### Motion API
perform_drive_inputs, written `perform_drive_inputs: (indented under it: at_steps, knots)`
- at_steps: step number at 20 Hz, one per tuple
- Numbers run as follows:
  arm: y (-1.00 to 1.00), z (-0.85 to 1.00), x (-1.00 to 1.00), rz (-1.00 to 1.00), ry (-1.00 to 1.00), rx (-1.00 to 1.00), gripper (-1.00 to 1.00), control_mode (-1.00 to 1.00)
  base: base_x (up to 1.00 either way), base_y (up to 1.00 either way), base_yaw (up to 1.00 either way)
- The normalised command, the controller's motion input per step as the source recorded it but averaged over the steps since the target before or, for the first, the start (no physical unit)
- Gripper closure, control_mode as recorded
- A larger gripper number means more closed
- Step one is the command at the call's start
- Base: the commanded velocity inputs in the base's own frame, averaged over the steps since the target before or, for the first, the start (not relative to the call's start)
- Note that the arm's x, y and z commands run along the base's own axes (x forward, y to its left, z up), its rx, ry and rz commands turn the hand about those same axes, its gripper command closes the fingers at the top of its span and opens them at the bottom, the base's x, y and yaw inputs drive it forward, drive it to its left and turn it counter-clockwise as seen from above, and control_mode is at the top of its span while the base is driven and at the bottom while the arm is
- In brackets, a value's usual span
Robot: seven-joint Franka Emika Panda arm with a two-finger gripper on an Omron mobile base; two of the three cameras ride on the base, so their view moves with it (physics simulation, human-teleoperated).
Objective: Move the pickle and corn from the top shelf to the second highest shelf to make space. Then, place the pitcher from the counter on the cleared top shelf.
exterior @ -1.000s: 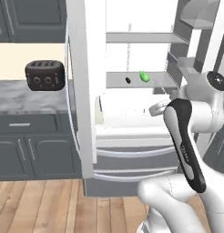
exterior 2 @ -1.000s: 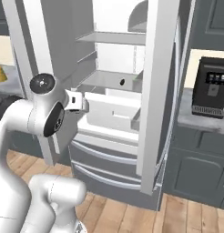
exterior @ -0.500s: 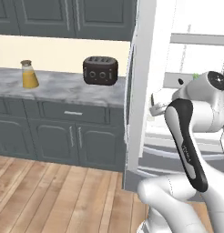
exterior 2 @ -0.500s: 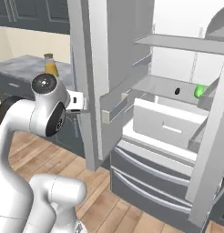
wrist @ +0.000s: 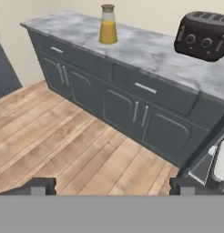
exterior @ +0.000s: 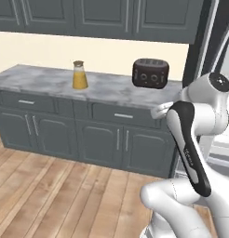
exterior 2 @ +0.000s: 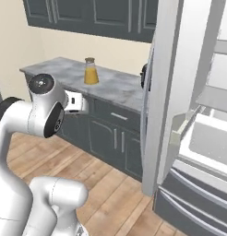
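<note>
1. Gripper: jaws spread wide, nothing between them. Both dark fingertips sit low in the hand view, with bare wood floor beyond them.
2. In the right base view the hand hangs in front of the dark cabinet fronts, below the counter's edge, well apart from anything on top.
3. Pitcher: stands upright on the counter, near its middle, clear of the wall. From the gripper it lies ahead, up, and slightly left of centre in the hand view. Well apart, no contact.
4. Long axis is vertical: orange-yellow body, brownish lid on top. My read: a side grasp on the body suits it, jaws closing horizontally.
5. Black toaster sits on the same slab, well to the right of the pitcher, so the approach lane looks open.
6. Judgement: next move needs the hand raised to body height and carried forward toward the pitcher; probably the base must close in too.
7. Open white fridge door stands at the right, behind the line of travel.
</note>
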Motion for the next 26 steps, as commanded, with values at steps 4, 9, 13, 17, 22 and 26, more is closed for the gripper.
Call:
perform_drive_inputs:
  at_steps: [4,9,13,17,22,26]
  knots:
    - [0.0,0.0,0.0,0.0,0.0,0.0,-1.0,1.0,0.74,0.64,-0.03]
    - [0.0,0.0,0.0,0.0,0.0,0.0,-1.0,1.0,0.73,0.52,-0.07]
    - [0.0,0.0,0.0,0.0,0.0,0.0,-1.0,1.0,0.72,0.32,-0.05]
    - [0.0,0.0,0.0,0.0,0.0,0.0,-1.0,1.0,0.77,0.24,-0.05]
    - [0.0,0.0,0.0,0.0,0.0,0.0,-1.0,1.0,0.73,0.17,-0.11]
    - [0.0,0.0,0.0,0.0,0.0,0.0,-1.0,1.0,0.63,0.22,-0.17]
